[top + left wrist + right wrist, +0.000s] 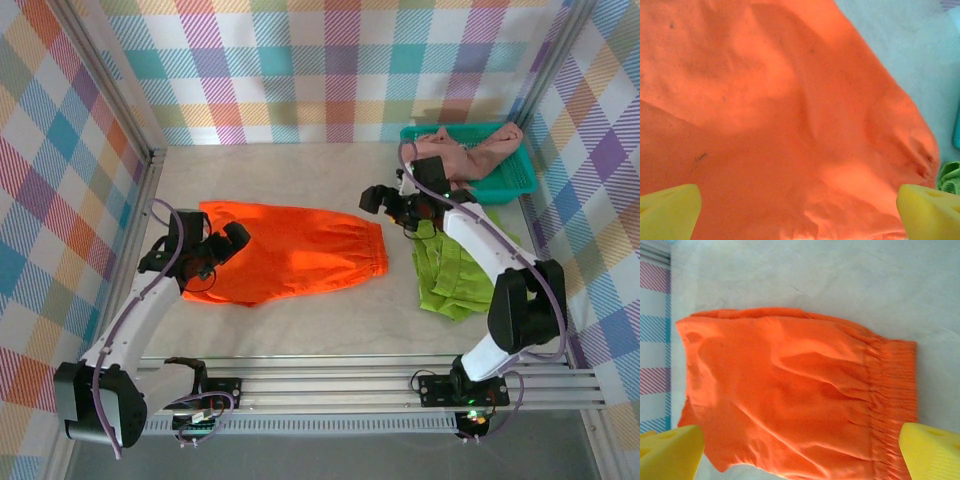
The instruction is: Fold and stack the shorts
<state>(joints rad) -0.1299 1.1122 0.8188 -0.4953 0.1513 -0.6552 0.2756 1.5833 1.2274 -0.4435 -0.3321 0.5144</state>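
The bright orange shorts (295,250) lie flat in the middle of the table, elastic waistband to the right (892,390). My left gripper (233,240) hovers over their left part, open, with orange cloth (790,110) spread below its two yellow fingertips (667,210). My right gripper (388,207) hangs just past the waistband end, open, looking down on the whole garment (790,395) between its wide yellow fingertips (932,450). The lime green shorts (455,278) lie crumpled at the right, under the right arm. The dusty pink shorts (470,148) rest in the basket.
A teal mesh basket (515,180) stands at the back right corner. Plaid walls close in the left, back and right sides. A metal rail (380,385) runs along the near edge. Bare table lies behind and in front of the orange shorts.
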